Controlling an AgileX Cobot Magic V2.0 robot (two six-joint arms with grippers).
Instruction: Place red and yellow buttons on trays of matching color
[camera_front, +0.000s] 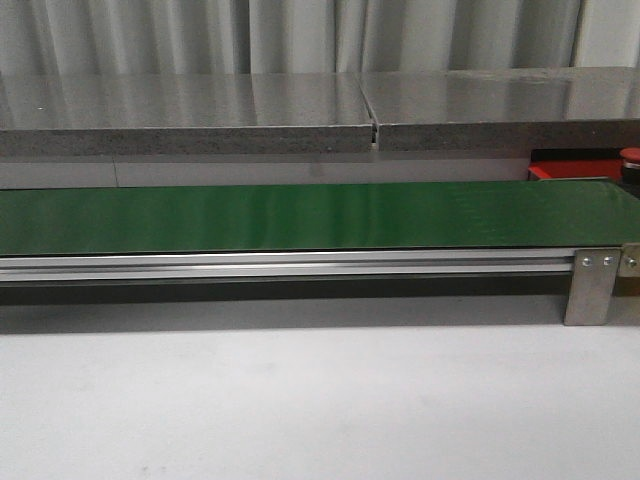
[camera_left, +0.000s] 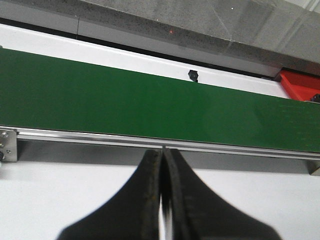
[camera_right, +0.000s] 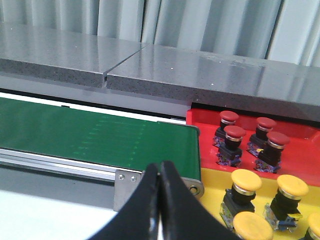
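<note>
Both your left gripper (camera_left: 163, 200) and right gripper (camera_right: 160, 205) are closed and empty. The green belt (camera_front: 300, 218) carries nothing; wait there. Beyond, yellow buttons (camera_right: 247, 181) fill the yellow tray (camera_right: 212, 180), red buttons (camera_right: 235, 133) the red tray (camera_right: 205, 117).

from my right wrist i see four red buttons (camera_right: 229, 118), red caps on dark bodies, standing upright in a close cluster on the bright red tray (camera_right: 300, 160). just beside it lies the yellow tray (camera_right: 212, 192), carrying upright yellow buttons (camera_right: 246, 180), partly cut off by the frame. in the front view only a red tray corner (camera_front: 560, 170) and one red cap (camera_front: 630, 155) show.
</note>
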